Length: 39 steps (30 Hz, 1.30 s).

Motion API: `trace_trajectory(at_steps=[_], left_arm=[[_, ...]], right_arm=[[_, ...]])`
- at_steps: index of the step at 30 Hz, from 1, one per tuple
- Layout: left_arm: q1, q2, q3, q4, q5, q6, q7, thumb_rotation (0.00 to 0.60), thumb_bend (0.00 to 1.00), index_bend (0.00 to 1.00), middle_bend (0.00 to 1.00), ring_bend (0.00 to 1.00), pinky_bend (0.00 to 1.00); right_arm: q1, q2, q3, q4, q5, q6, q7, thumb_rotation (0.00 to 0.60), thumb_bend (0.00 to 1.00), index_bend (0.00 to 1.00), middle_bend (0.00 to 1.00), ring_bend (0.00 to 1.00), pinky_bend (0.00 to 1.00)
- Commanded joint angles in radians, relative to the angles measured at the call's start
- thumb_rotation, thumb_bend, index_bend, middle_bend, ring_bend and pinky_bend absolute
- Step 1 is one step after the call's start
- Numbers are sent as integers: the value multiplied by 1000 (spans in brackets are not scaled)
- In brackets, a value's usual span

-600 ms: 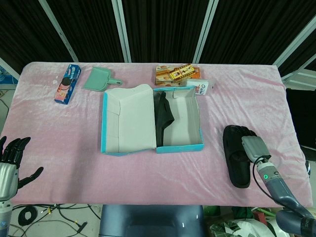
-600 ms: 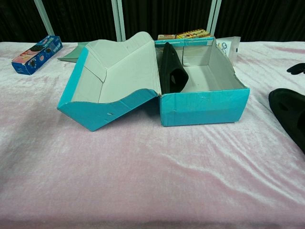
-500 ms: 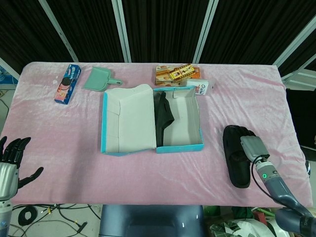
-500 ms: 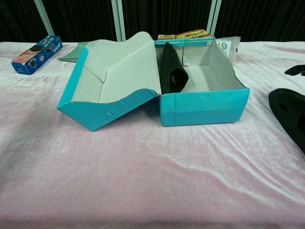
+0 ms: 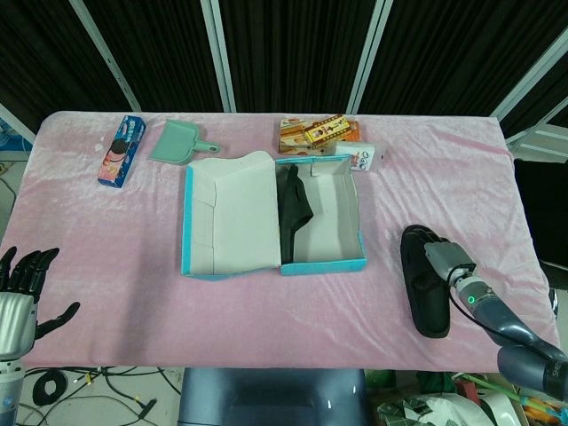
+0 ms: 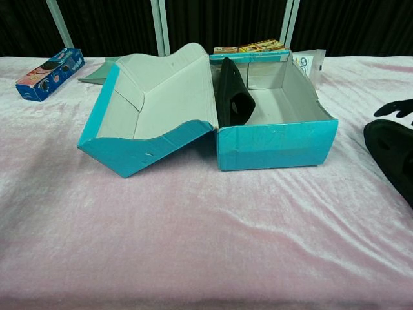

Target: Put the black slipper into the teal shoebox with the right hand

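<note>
From the head view, the teal shoebox (image 5: 324, 217) sits open near the middle of the pink-covered counter (image 5: 133, 266), its lid (image 5: 232, 217) folded out flat to its left, and one dark slipper (image 5: 294, 213) stands on edge against the box's left inner wall. The rest of the box floor is bare. A broad strip of open cloth lies between the box's right wall and the black slipper (image 5: 426, 284), which lies flat, sole down, well to the right of the box and near the counter's front right edge. It is plain matte black with a wide strap. The right hand (image 5: 441, 257) rests over the slipper's upper right side, dark fingers lying on the strap; they have not closed on it. The left hand (image 5: 22, 288) hangs off the counter's front left corner, far from the box, fingers spread and empty. Behind the box stand snack boxes (image 5: 318, 135), a green dustpan (image 5: 180, 142) and a biscuit packet (image 5: 121, 152).

From the chest view, the box (image 6: 277, 132) faces the camera with its lid (image 6: 151, 110) propped aslant. The slipper (image 6: 393, 158) shows at the right edge, dark fingertips (image 6: 395, 108) just above it
</note>
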<state>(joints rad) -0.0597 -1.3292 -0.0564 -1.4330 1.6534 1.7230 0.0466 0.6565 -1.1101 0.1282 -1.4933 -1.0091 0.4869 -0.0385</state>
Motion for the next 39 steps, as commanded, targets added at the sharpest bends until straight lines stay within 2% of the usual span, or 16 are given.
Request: trace_trajectory(at_steps=[1, 10, 13, 16, 18, 19, 21, 24, 30, 35, 39], left_arm=[[0, 2, 1, -6, -2, -5, 6, 600, 0, 122, 189, 146, 0], [0, 3, 3, -21, -8, -17, 17, 600, 0, 122, 186, 146, 0], [2, 3, 4, -26, -8, -17, 22, 600, 0, 122, 185, 146, 0], [4, 3, 6, -27, -9, -18, 24, 600, 0, 122, 185, 146, 0], [6, 2, 7, -27, -10, -17, 22, 600, 0, 122, 185, 146, 0], [6, 2, 7, -27, -10, -17, 22, 600, 0, 122, 185, 146, 0], [7, 0, 8, -25, -10, -17, 20, 600, 0, 122, 185, 146, 0], [7, -1, 9, -22, -10, -20, 16, 600, 0, 122, 184, 146, 0], [3, -4, 8, -18, -5, -21, 11, 600, 0, 122, 184, 146, 0], [3, -10, 11, -11, -2, -23, 3, 600, 0, 119, 183, 146, 0], [4, -13, 12, -5, -2, -21, -4, 600, 0, 118, 182, 146, 0]], right_arm=[[100, 53, -30, 15, 93, -140, -11, 600, 160, 0, 0, 0, 123], [215, 37, -99, 103, 180, -260, 14, 600, 159, 0, 2, 0, 123], [234, 14, -113, 145, 190, -265, 28, 600, 159, 9, 52, 0, 123], [236, -6, -120, 173, 191, -252, 43, 600, 160, 154, 200, 9, 123], [231, -17, -123, 189, 186, -235, 53, 600, 160, 293, 334, 65, 124], [227, -21, -123, 192, 183, -226, 56, 600, 159, 328, 366, 93, 124], [206, -28, -112, 190, 172, -188, 73, 600, 159, 408, 437, 163, 125], [158, -34, -89, 168, 132, -94, 94, 600, 159, 455, 474, 205, 125], [31, -14, -26, 61, 15, 156, 185, 600, 159, 483, 475, 209, 125], [-66, 19, 24, -20, -115, 341, 327, 600, 159, 483, 474, 209, 125], [-118, 45, 63, -68, -188, 441, 464, 600, 174, 484, 468, 209, 125]])
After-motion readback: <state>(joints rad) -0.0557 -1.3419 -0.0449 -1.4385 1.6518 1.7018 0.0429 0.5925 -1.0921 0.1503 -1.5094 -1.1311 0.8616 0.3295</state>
